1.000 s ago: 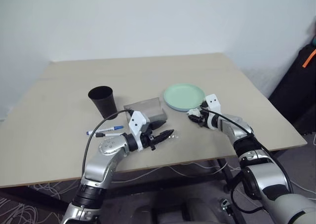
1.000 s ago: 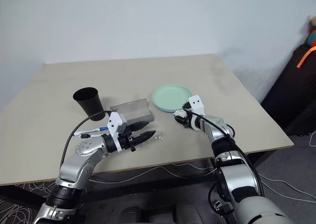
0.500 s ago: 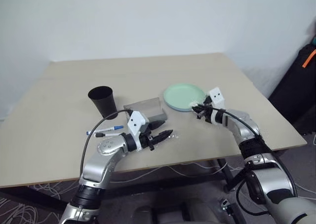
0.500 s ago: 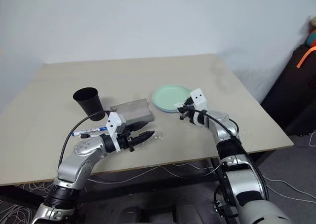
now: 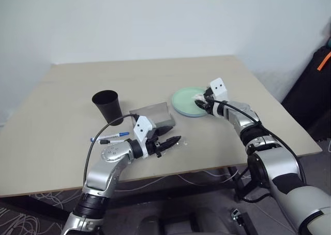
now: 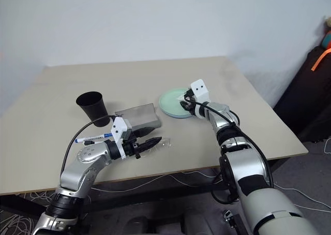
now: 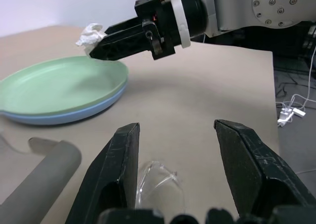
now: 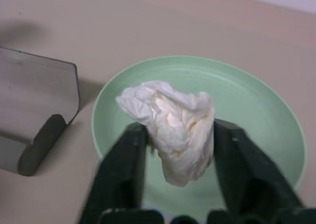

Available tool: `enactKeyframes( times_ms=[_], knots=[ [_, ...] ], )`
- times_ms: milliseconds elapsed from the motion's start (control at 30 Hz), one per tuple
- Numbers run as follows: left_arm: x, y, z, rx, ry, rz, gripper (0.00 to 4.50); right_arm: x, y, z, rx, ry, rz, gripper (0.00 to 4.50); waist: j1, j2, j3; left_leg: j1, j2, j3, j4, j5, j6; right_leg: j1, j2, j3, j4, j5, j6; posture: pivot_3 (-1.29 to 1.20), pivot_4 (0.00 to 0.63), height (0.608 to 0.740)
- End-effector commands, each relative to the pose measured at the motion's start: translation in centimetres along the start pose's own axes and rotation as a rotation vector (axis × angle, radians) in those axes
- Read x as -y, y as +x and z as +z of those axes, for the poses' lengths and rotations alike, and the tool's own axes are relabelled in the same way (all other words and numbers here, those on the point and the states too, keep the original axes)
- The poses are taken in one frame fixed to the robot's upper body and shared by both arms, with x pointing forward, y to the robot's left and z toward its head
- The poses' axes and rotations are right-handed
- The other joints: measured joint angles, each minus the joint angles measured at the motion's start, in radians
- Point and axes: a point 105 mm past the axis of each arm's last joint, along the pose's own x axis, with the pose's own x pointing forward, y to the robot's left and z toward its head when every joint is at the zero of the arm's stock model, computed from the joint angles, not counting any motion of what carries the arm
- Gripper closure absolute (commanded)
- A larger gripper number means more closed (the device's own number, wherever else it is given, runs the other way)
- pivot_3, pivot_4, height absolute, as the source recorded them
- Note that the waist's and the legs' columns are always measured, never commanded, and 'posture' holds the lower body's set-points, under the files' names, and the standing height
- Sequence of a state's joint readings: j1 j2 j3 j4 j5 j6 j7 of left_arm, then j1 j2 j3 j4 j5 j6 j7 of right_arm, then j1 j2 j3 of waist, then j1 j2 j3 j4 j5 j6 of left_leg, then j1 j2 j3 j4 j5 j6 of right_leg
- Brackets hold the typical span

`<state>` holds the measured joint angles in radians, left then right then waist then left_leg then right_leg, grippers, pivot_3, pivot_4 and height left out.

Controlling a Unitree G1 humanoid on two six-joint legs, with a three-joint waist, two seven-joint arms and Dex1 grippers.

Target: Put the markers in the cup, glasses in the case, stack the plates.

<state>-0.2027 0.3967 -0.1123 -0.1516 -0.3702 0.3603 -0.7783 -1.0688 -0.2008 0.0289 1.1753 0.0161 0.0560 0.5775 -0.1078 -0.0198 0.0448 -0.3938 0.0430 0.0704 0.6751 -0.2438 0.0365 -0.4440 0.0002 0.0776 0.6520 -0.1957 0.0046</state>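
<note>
My right gripper is shut on a crumpled white paper wad and hangs just above the plates. The mint green plate lies on the light blue plate. My left gripper is open and level near the table's front. The clear glasses lie on the table between its fingertips, not gripped. The grey case stands behind that gripper with its lid raised. The black cup stands upright further left. Two markers, one blue-capped and one dark-capped, lie in front of the cup.
The beige table has broad free room behind the cup and plates. Its front edge runs close under my left arm. A black cable loops over the markers. A dark bag stands off the table at the right.
My right gripper has risen from the table by the plates' near rim and moved forward over the green plate, carrying the white wad. The left arm has not moved.
</note>
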Motion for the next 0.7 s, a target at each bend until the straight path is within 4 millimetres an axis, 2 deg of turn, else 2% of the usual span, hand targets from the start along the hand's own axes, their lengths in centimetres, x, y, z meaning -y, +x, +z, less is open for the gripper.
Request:
enactKeyframes(
  times_ms=[33,100,467,567,700],
  knots=[
    [0.2,-0.3,1.4,0.041,0.042,0.007,1.99,0.4,0.0,2.6,0.078,-0.042,-0.013,1.12,0.0,0.0,0.0,0.0,0.0,0.0,0.0,0.0,0.0,0.0,0.0,0.0,0.0,0.0,0.0,0.0,0.0,0.74],
    [0.2,-0.4,1.4,0.04,0.039,0.01,1.99,0.4,0.0,2.6,0.084,-0.044,-0.018,0.46,0.0,0.0,0.0,0.0,0.0,0.0,0.0,0.0,0.0,0.0,0.0,0.0,0.0,0.0,0.0,0.0,0.0,0.74],
    [-0.1,-0.5,1.2,0.002,0.055,-0.006,1.99,0.1,-0.9,1.7,0.129,-0.044,0.063,0.46,0.0,0.0,0.0,0.001,0.0,0.0,0.0,0.0,0.0,0.0,0.0,0.0,0.001,0.0,0.0,0.0,0.0,0.74],
    [-0.9,-0.8,1.5,-0.017,0.069,-0.013,1.99,-0.8,-1.9,0.7,0.143,-0.083,0.162,0.46,0.001,0.0,0.0,0.0,0.0,-0.001,0.0,0.0,0.0,0.0,0.0,0.0,0.001,0.0,0.0,0.0,0.0,0.74],
    [-2.0,-1.3,1.8,-0.088,0.094,-0.094,1.99,-2.5,-3.9,-1.8,0.117,-0.143,0.314,0.46,0.0,0.0,0.0,0.001,0.0,-0.001,0.0,0.0,0.0,0.0,0.0,-0.001,0.001,0.0,0.0,0.0,0.0,0.74]
  ],
)
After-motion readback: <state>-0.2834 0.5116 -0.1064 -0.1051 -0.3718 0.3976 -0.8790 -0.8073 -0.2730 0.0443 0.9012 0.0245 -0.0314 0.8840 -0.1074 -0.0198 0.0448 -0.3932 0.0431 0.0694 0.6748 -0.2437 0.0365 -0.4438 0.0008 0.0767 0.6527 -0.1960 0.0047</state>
